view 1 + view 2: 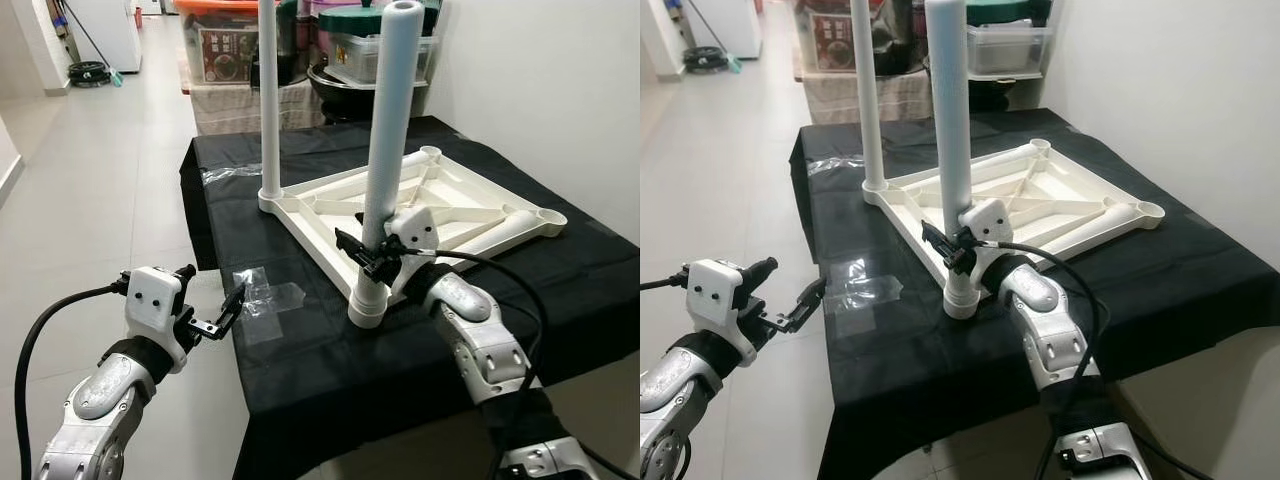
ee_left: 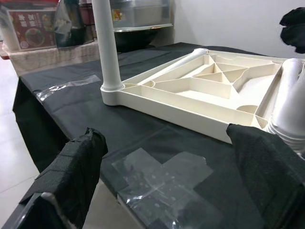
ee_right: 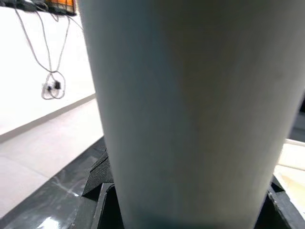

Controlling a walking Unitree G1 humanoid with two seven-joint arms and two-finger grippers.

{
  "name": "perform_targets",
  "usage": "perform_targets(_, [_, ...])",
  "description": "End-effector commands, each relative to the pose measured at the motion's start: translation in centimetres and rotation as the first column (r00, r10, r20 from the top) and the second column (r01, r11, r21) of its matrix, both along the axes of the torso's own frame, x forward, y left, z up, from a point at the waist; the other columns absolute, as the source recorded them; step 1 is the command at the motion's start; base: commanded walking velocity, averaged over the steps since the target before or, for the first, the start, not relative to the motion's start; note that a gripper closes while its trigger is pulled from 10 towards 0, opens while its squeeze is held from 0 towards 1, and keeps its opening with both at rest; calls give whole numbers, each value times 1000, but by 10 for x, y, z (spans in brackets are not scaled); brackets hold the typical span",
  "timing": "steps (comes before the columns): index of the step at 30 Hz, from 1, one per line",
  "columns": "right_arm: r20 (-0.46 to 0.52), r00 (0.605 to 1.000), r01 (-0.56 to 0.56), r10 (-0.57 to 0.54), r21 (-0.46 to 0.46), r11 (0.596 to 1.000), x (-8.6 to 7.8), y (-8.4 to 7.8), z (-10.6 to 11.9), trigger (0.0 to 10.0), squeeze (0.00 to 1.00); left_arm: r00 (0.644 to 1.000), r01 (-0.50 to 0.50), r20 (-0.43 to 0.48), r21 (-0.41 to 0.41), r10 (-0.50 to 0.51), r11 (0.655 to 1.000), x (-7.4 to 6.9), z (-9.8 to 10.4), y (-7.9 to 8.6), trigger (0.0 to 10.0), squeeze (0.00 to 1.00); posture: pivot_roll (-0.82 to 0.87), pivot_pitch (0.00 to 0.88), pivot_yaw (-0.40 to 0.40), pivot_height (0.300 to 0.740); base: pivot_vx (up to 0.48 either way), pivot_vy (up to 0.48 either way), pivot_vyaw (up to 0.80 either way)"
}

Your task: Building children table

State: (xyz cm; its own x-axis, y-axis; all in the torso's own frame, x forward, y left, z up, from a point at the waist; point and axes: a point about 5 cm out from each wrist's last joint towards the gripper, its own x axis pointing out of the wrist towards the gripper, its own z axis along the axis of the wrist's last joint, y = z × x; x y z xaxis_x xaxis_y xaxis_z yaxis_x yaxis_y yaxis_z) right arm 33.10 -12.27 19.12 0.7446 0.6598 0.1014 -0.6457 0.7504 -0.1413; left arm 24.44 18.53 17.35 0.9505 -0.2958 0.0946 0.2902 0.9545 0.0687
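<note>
Tabletop [image 1: 440,205] lies white, ribbed, upside down; right gripper [image 1: 375,255] clamps upright leg [image 1: 388,150], left gripper [image 1: 222,318] spread, empty.

No legible text; box label [image 1: 224,52] print too small to read.

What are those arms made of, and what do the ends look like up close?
Both arms are silvery metal segments with black bands at the joints. Each ends in a white boxy wrist housing carrying a gripper of two long black fingers: left gripper, right gripper. A thick black cable loops out of each wrist, and the finger pads look fabric-covered.
</note>
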Motion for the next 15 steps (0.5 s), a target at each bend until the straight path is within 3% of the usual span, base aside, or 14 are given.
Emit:
perform_targets(1, [-106, 991, -71, 77, 53, 996, -2, 5, -10, 0, 0, 1000, -3, -6, -11, 3, 1000, 2, -1, 0, 10000, 0, 84, 0, -77, 740, 0, 0, 0])
perform_targets(6, [-111, 981, -147, 157, 98, 984, 6, 6, 8, 0, 0, 1000, -15, -8, -6, 15, 1000, 4, -2, 2, 10000, 0, 92, 0, -90, 740, 0, 0, 0])
perform_targets(15, [-145, 968, -198, 206, 70, 978, 12, 14, 1, 0, 0, 999, -44, -16, 14, 44, 999, 1, -5, 9, 10000, 0, 111, 0, -108, 740, 0, 0, 0])
